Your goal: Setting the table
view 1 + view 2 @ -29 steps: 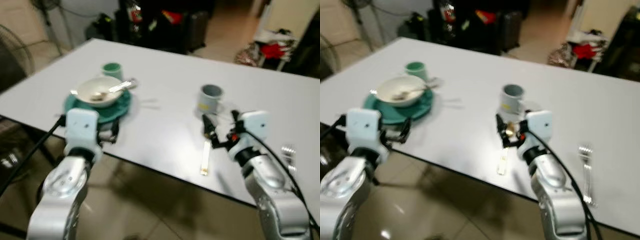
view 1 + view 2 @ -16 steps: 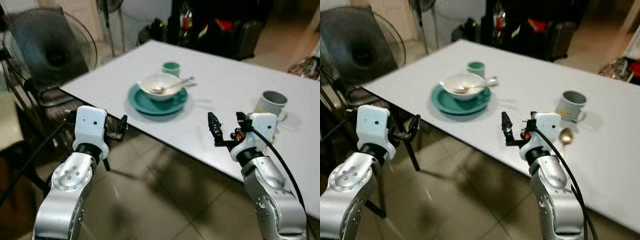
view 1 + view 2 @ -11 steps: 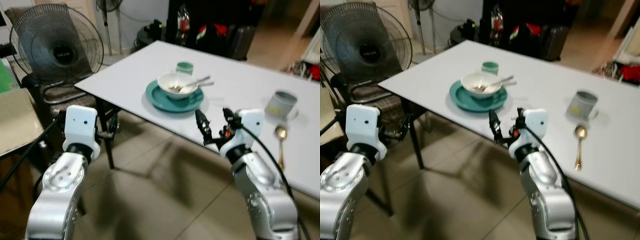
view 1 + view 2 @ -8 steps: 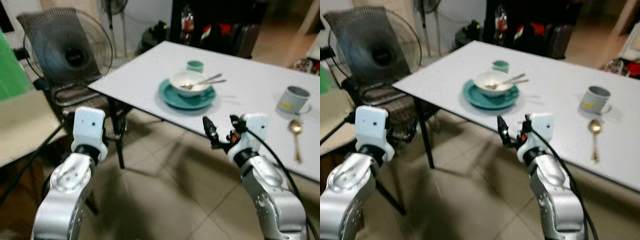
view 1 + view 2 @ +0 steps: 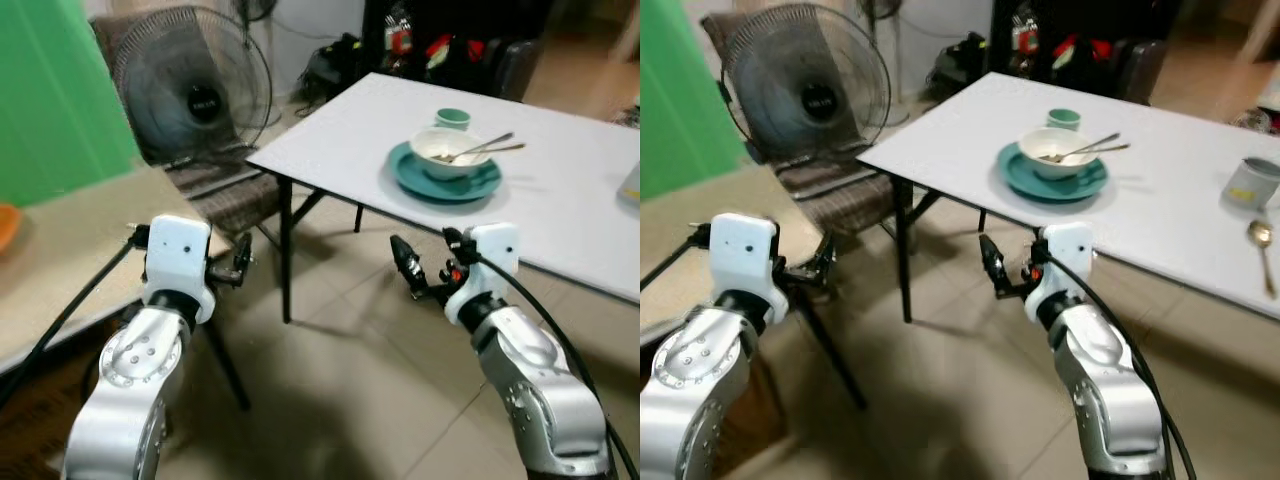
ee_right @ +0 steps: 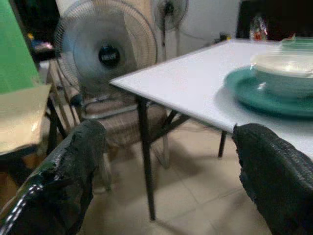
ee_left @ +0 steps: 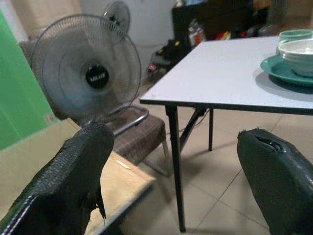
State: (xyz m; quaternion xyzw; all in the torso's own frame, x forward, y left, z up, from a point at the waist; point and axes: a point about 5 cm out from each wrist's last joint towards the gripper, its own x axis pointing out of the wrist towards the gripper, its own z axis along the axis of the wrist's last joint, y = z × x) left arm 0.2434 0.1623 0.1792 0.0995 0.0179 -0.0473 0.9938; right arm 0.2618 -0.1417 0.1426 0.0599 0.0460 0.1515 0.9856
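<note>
Nearest me, both arms were held out above table height over the tiled floor [image 5: 340,400], short of the table [image 5: 400,130]; I took that for a carrying posture while the robot faced away from the setting, not a reach. The left claw [image 5: 240,262] pointed towards the chair [image 5: 235,195] and the beige counter [image 5: 70,250] on the robot's left; in the left wrist view its two fingers [image 7: 73,166] stood wide apart with nothing between them. The right claw [image 5: 990,265] hung just off the table's near edge, over the floor; its fingers [image 6: 68,161] were likewise spread wide and empty.

Past the right claw, up on the table and to its right, lay the place setting: a teal plate [image 5: 1085,185] with a white bowl [image 5: 1050,148] sitting on it, two utensils [image 5: 1090,148] resting in the bowl with their handles out over the rim; that looked deliberate, a finished place. Just behind stood a small green cup [image 5: 1064,119]. Further along to the robot's right were a grey mug [image 5: 1252,182] and a spoon [image 5: 1264,250] lying flat beside it, well apart from either claw. Nothing of the setting was within the fingers' reach.

Farthest off, in front of the chair's backrest, stood a fan [image 5: 195,95] beside a green panel [image 5: 55,100]; dark clutter lay beyond the table.
</note>
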